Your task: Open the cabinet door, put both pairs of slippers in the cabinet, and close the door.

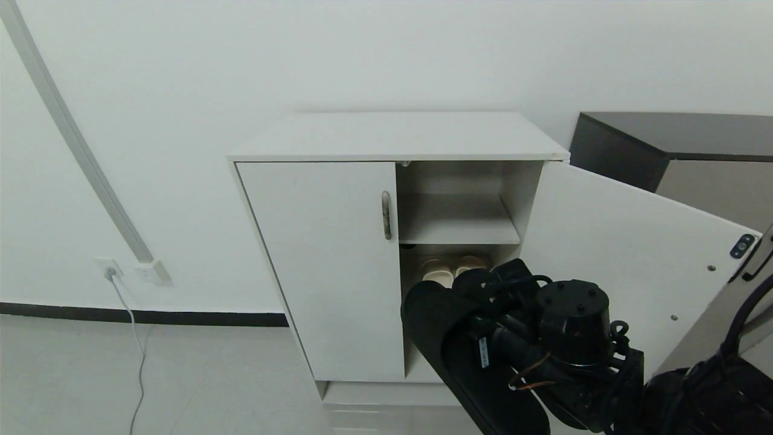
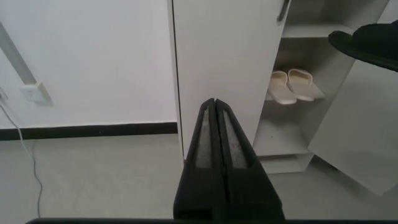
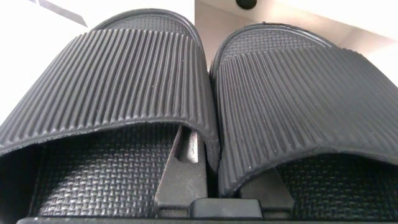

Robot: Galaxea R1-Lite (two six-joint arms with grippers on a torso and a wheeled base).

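The white cabinet [image 1: 398, 136] has its left door [image 1: 326, 266] closed and its right door [image 1: 628, 254] swung open. A beige pair of slippers [image 1: 450, 269] lies on the lower shelf inside, also seen as the beige pair [image 2: 292, 87] from the left wrist. My right gripper [image 1: 477, 335] is shut on a black pair of slippers [image 1: 447, 338], held just in front of the open compartment. In the right wrist view its fingers [image 3: 183, 165] pinch the inner edges of the two black slippers [image 3: 124, 74] together. My left gripper [image 2: 214, 109] is shut and holds nothing, low in front of the closed door.
A metal handle [image 1: 386, 214] runs down the closed door's edge. An upper shelf [image 1: 459, 232] inside is bare. A dark cabinet [image 1: 664, 145] stands to the right behind the open door. A wall socket with a cable [image 1: 109, 270] is at the left.
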